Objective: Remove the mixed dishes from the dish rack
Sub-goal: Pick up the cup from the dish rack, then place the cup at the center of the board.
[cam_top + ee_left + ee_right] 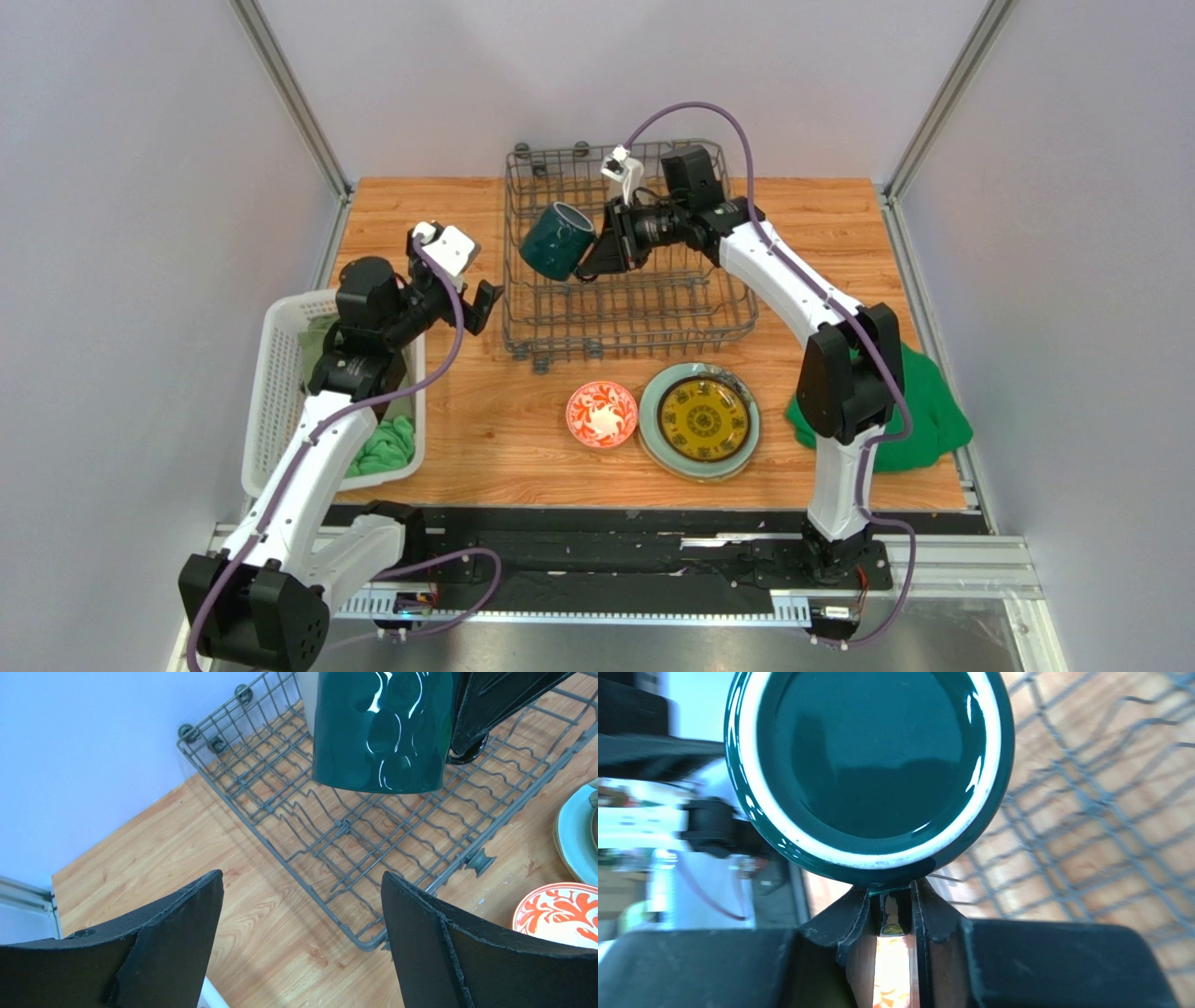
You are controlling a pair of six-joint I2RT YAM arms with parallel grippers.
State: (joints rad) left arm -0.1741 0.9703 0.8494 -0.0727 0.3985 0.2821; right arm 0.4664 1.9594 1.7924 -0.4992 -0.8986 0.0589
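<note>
Pale walls close in a wooden table (463, 420), with the dish rack (624, 301) at its far centre. My right gripper (897, 906) is clenched on the dark teal mug (557, 240), pinching what I take to be its handle. The mug hangs tilted, clear above the rack's left half. My left gripper (302, 882) hovers just left of the rack, jaws spread wide with nothing between them. On the table near the rack sit the small red-and-white bowl (602, 415) and, to its right, the yellow patterned plate (701, 417) stacked on the pale green plate (648, 427).

I judge the mug stiff, fairly heavy for its size, and breakable. Its glossy glaze looks slippery, so a thin pinch on the handle could let the body swing or twist. If I hand it over, I'd take the left jaws across the wall at the rim rather than around the slick barrel, and set it down gently.
</note>
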